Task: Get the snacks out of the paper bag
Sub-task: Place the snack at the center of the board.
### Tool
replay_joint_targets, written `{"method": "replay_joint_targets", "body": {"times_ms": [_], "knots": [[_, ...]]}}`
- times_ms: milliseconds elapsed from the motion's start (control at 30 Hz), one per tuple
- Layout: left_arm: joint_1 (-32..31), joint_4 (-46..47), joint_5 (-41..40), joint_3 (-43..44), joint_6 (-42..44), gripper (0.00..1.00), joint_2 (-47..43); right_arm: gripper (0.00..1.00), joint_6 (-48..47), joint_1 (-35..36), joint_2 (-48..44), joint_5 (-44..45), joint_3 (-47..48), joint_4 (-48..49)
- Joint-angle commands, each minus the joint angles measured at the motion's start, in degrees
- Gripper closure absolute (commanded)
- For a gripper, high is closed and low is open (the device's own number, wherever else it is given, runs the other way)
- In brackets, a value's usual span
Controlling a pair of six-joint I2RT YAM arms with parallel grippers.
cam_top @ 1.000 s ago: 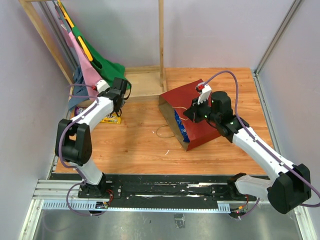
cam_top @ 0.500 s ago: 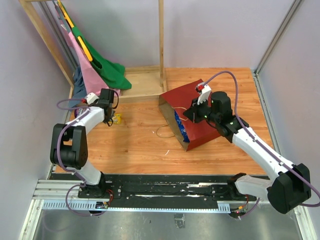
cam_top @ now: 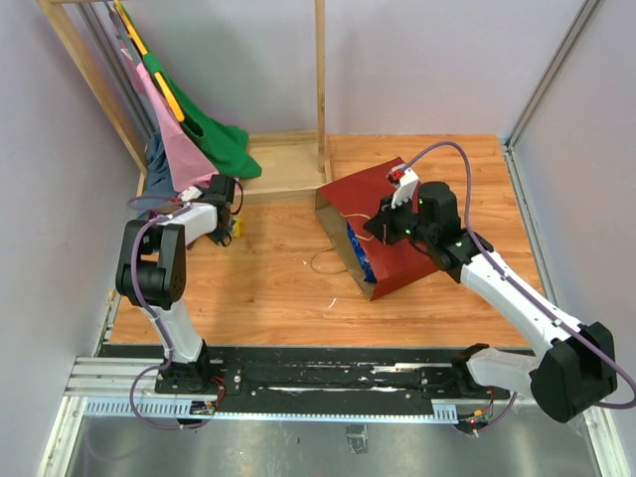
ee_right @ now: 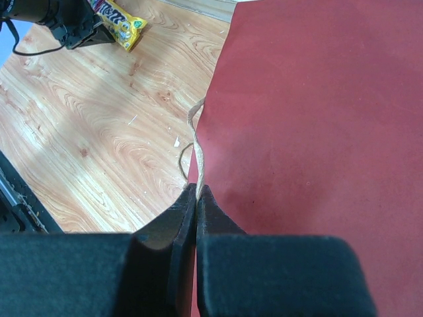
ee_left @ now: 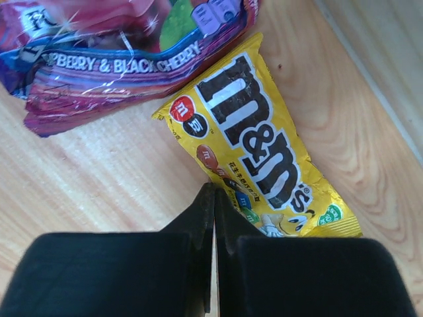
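Two grippers, both clamped tight. Over by the table's [cam_top: 278,288] left edge, the left gripper [ee_left: 213,198] pinches nothing. Its closed tips sit just above the yellow M&M's packet [ee_left: 258,139], which lies flat with a purple berry packet [ee_left: 99,59] just beside its top corner. The right gripper [ee_right: 197,193] is clenched on the string handle [ee_right: 197,155] of the paper bag [cam_top: 358,189]. That bag lies tipped on its side toward the far right, mouth facing left, with a blue chip bag [cam_top: 358,253] showing inside.

Left claw [ee_left: 213,195] and right claw [ee_right: 197,191] fully closed
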Motion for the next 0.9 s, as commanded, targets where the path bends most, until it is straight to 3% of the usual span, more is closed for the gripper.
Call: {"method": "replay_joint_targets", "body": {"times_ms": [0, 267, 567, 667, 733, 867], "knots": [[0.33, -1.07, -2.35, 4.13, -2.02, 0.99, 2.95, 0.99, -0.14, -0.57, 0.34, -0.67, -0.33, 1.07], [1.56, -2.29, -2.59, 9.27, -2.35, 0.99, 7.10, 0.99, -0.36, -0.57, 0.48, -0.50, -0.35, 0.96], [1.52, 6.49, 7.20, 2.19, 4.98, 0.99, -2.77, 0.99, -0.54, -0.61, 0.52, -0.16, -0.61, 0.99], [0.73, 12.07, 14.50, -3.13, 9.48, 1.00, -8.52, 0.99, -0.23, -0.57, 1.18, -0.73, -0.53, 1.15], [-0.07, 21.38, 22.85, -8.60, 13.14, 0.99, -13.02, 0.99, -0.23, -0.57, 1.40, -0.69, -0.53, 1.15], [-3.20, 34.36, 37.42, -15.55, 17.68, 0.76, -19.49, 0.99, -0.21, -0.57, 1.76, -0.41, -0.51, 1.29]]}}
